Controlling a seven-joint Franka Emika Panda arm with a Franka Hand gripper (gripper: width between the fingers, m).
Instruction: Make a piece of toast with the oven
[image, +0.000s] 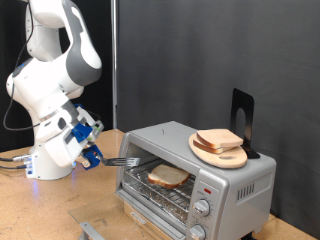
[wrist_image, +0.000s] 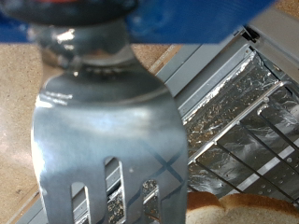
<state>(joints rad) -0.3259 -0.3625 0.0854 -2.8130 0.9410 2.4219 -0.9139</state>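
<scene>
The silver oven (image: 238, 180) stands at the exterior view's lower right with its glass door (image: 150, 212) folded down. One piece of toast (image: 168, 177) lies flat on the wire rack inside. My gripper (image: 96, 156) hovers just left of the opening, shut on the handle of a metal fork (image: 125, 160) whose tines point at the slice. In the wrist view the slotted fork (wrist_image: 103, 121) fills the frame. Beyond it are the foil-lined rack (wrist_image: 248, 131) and an edge of the toast (wrist_image: 248, 207). The fork tips look close to the slice; contact is unclear.
A round wooden board (image: 233, 160) with stacked bread slices (image: 218, 139) rests on the oven's roof, beside a black stand (image: 243, 115). Two round knobs (image: 203, 208) sit on the oven's front right. A dark curtain hangs behind; the wooden tabletop (image: 40, 210) spreads left.
</scene>
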